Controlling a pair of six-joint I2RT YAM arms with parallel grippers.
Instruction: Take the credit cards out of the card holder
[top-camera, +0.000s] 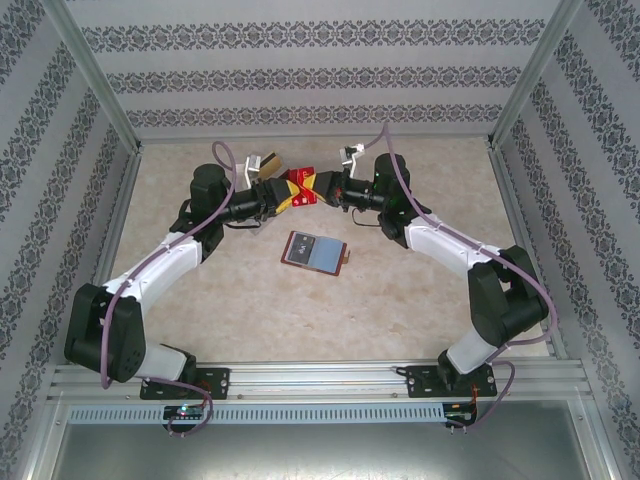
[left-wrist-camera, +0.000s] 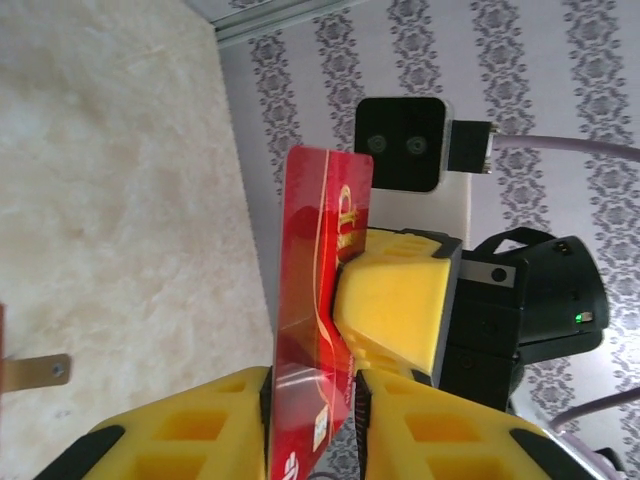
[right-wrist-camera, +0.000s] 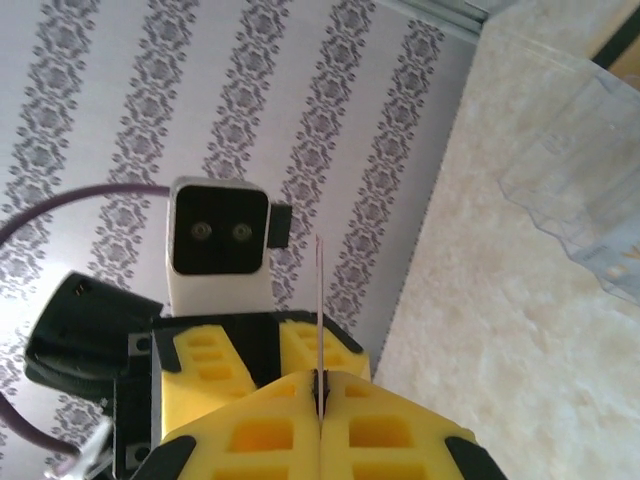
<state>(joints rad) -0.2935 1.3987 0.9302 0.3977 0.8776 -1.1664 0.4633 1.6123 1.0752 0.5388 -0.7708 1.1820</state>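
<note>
Watching through the overhead camera, I am seeing both arms reaching toward each other over the far middle of the surface (top-camera: 400, 310), with the red credit card (top-camera: 300, 186) sitting between the left gripper (top-camera: 283, 193) and the right gripper (top-camera: 322, 187). The right wrist camera is showing me that card edge-on, as a thin line rising out of the seam where the right jaws are pressing fully together, so the right jaws are pinching it. The left wrist camera is showing the card's red face slanting up out of the gap between the left jaws, which are standing slightly apart around its near end. I am not able to tell whether their pads are pressing on it. In that same view the right gripper's yellow fingers are coming in from the right and clamping the card's middle. The card is hanging raised off the surface, with the patterned wall showing behind it in both wrist views. The card holder (top-camera: 315, 253) is lying open and flat on the surface, nearer to the arm bases than the grippers and apart from both. Its brown tab is pointing toward the right arm's side.
</note>
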